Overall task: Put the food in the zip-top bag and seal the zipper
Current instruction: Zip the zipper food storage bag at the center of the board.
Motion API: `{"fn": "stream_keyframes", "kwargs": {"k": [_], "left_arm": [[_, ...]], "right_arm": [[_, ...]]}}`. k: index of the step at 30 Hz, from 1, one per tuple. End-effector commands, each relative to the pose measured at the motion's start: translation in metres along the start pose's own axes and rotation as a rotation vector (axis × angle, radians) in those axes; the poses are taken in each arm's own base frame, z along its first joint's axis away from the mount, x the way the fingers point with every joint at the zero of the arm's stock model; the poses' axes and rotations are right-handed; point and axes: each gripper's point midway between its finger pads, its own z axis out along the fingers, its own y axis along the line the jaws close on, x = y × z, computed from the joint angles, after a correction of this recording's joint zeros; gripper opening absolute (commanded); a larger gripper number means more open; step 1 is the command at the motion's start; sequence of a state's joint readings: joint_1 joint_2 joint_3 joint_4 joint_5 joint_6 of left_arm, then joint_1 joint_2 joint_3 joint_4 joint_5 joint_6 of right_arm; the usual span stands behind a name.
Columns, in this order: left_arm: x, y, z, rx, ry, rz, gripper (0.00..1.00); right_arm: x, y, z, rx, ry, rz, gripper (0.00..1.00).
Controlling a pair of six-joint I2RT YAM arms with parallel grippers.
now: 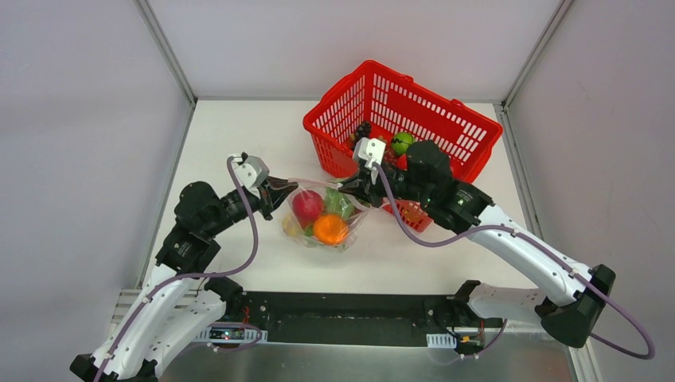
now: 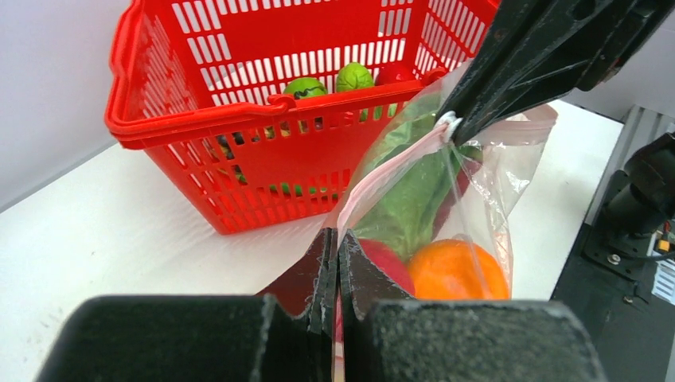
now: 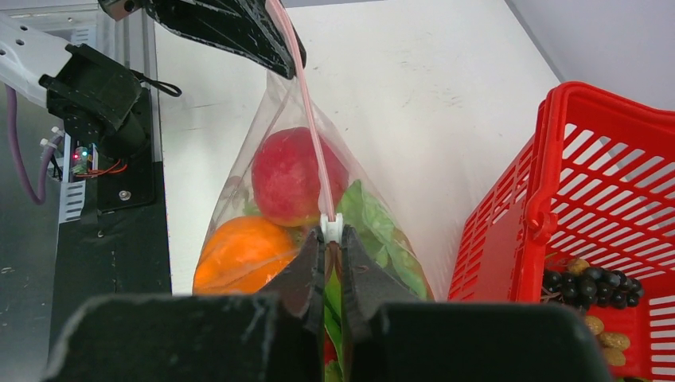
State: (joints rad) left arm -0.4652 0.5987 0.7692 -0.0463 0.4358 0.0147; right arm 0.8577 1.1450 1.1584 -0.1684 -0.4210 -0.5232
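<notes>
Left gripper (image 2: 334, 253): jaws together, clamped on the near end of the zipper (image 2: 388, 165) at the corner of the zip-top bag (image 1: 322, 219). No gap shows between my fingertips apart from the plastic pinched there.

Right gripper (image 3: 333, 248): jaws together, clamped partway along the same pink-red strip. A small white slider (image 3: 331, 229) sits on the strip right at these fingertips.

The zipper runs taut and straight between my two grippers, and the bag hangs below it. The bag is in front of my bases, between both arms, just beside the near corner of the red basket (image 1: 446, 127). Whether its underside rests on the table (image 1: 239, 143) I cannot tell.

Contents, seen through the clear plastic: the round red fruit (image 1: 307, 205) toward my left side, the orange piece (image 1: 329, 229) below it, the green leafy cabbage (image 1: 340, 202) toward my right side, and a yellow fruit (image 1: 291, 228) at the lower left corner, only partly visible.

The basket holds green round pieces (image 1: 402, 142) and a dark bunch of grapes (image 3: 589, 286).
</notes>
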Motion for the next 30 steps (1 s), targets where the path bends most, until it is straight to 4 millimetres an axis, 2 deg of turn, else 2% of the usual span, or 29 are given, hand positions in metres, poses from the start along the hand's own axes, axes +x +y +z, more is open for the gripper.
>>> {"fn": "stream_keyframes", "kwargs": {"k": [1,10,12,14,15,16,17,19,23,30], "left_arm": [[-0.017,0.038,-0.012,-0.222,-0.068,0.051,0.0],[-0.017,0.037,-0.013,-0.213,-0.068,0.061,0.0],[-0.018,0.026,-0.009,-0.144,-0.069,0.067,0.0],[-0.019,0.005,-0.002,-0.008,-0.046,0.078,0.01],[-0.019,-0.004,0.0,0.047,-0.025,0.073,0.09],[-0.018,-0.01,0.001,0.09,0.002,0.068,0.28],[-0.017,-0.019,0.002,0.153,0.03,0.069,0.4],[-0.01,-0.029,0.001,0.224,0.104,0.066,0.56],[-0.01,-0.034,0.006,0.29,0.161,0.076,0.66],[-0.011,-0.041,0.016,0.399,0.212,0.083,0.69]], "right_arm": [[-0.015,-0.021,-0.029,0.126,-0.051,-0.005,0.0],[-0.003,-0.005,-0.035,0.031,-0.002,0.003,0.0],[-0.004,-0.005,-0.034,0.025,0.001,0.011,0.0],[-0.009,-0.003,-0.031,0.007,-0.02,0.02,0.0],[-0.011,-0.001,-0.029,-0.006,-0.03,0.02,0.0],[-0.012,0.0,-0.027,-0.017,-0.036,0.019,0.0],[-0.013,-0.001,-0.025,-0.02,-0.037,0.019,0.0],[-0.013,-0.005,-0.022,-0.012,-0.032,0.016,0.0],[-0.015,-0.005,-0.018,-0.03,-0.022,0.013,0.0],[-0.022,-0.003,-0.018,-0.049,-0.038,0.001,0.0]]}}
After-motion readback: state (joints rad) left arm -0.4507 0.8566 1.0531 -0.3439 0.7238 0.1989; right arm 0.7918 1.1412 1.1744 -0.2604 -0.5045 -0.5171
